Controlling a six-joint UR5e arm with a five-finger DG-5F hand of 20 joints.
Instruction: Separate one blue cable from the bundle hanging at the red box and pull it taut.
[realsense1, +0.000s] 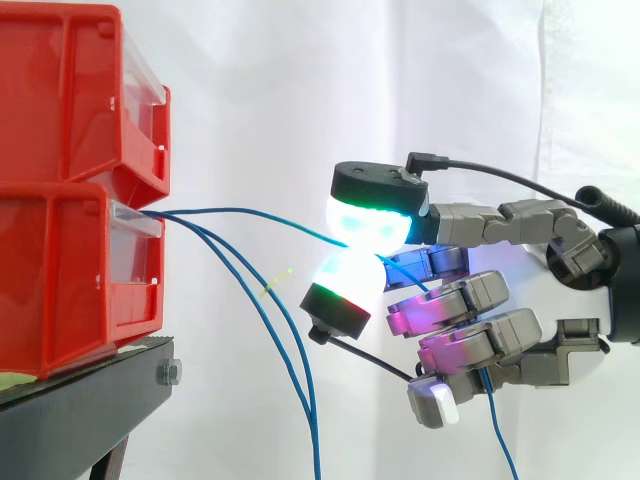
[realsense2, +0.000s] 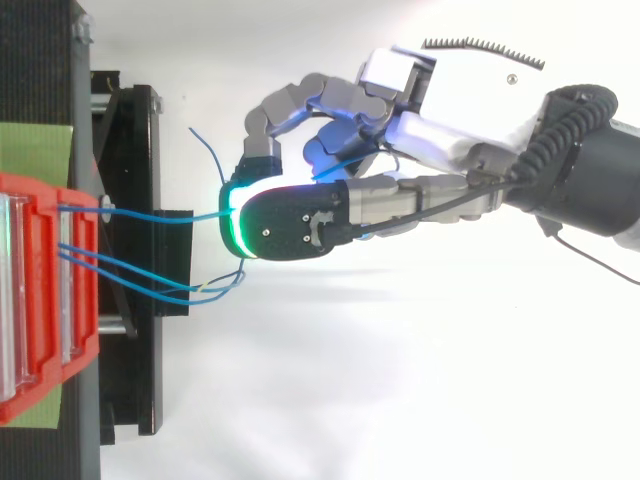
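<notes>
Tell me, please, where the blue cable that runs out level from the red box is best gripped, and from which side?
Grip the blue cable on its free span out from the red box, coming from the side away from the box and pinching above and below, as the hand's fingers do now. There it runs clear of the two drooping cables.

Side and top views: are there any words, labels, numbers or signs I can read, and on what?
None can be read.
Bins: the clear label holders on their fronts show no print.
Hand, pinching the cable: no legible marking on its housings.
</notes>
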